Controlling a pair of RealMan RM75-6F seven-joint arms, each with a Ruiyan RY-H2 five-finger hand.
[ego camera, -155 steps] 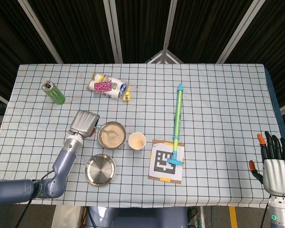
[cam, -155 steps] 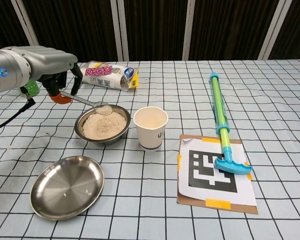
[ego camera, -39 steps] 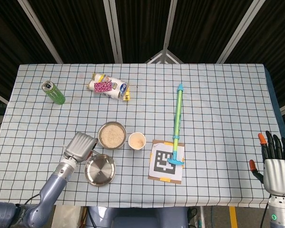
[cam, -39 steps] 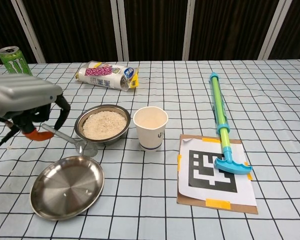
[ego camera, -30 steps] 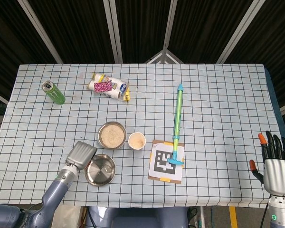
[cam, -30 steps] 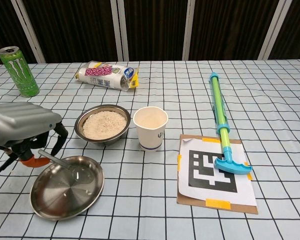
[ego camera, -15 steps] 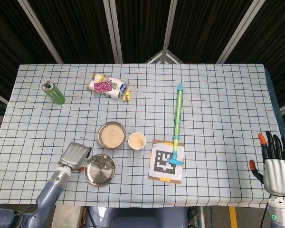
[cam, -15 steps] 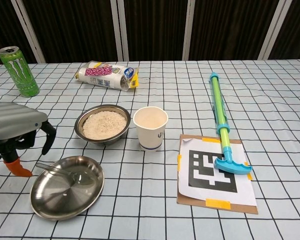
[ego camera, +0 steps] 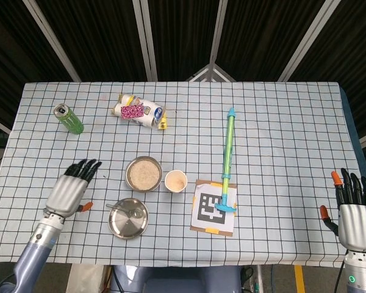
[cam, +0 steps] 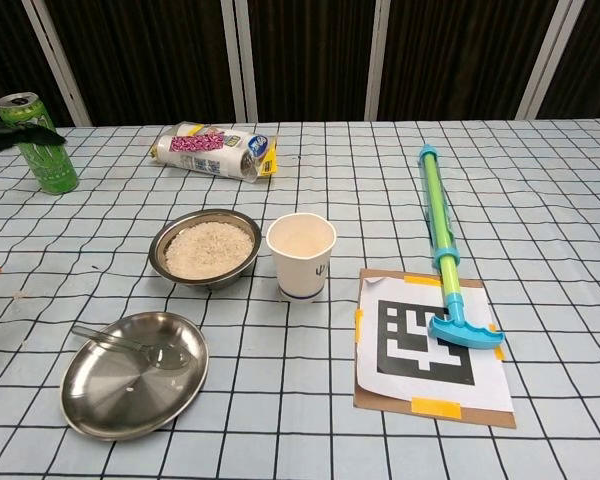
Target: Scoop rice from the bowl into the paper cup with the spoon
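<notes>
One table [ego camera: 280, 122], covered with a blue-and-white checked cloth.

One steel bowl [ego camera: 143, 174] [cam: 205, 247], filled with rice, near the middle of the table.

One paper cup [ego camera: 175, 180] [cam: 301, 255], upright, just beside the bowl on its right; pale contents are seen inside, their nature not made out.

One flat steel plate [ego camera: 128, 218] [cam: 133, 374], near the front edge, in front of the bowl.

One spoon [ego camera: 123, 209] [cam: 130, 344], laid in the plate, its scoop inside and its handle resting over the left rim; no hand touches it.

One green drink can [ego camera: 68, 118] [cam: 37, 141], upright at the far left; in the chest view a dark fingertip crosses its top.

One snack packet [ego camera: 139, 111] [cam: 213, 150], lying on its side at the back; its print is too small to read.

One toy water pump [ego camera: 226, 163] [cam: 442, 243], green and blue, its handle end resting on one printed marker card [ego camera: 213, 215] [cam: 426, 343].

Left hand [ego camera: 70, 189]: fingers stretched out and spread, nothing held, left of the plate and apart from it. In the chest view it is almost wholly cut off at the left edge.

Right hand [ego camera: 352, 213]: fingers straight and pointing forward, nothing held, above the table's right front corner; seen in the head view only.
</notes>
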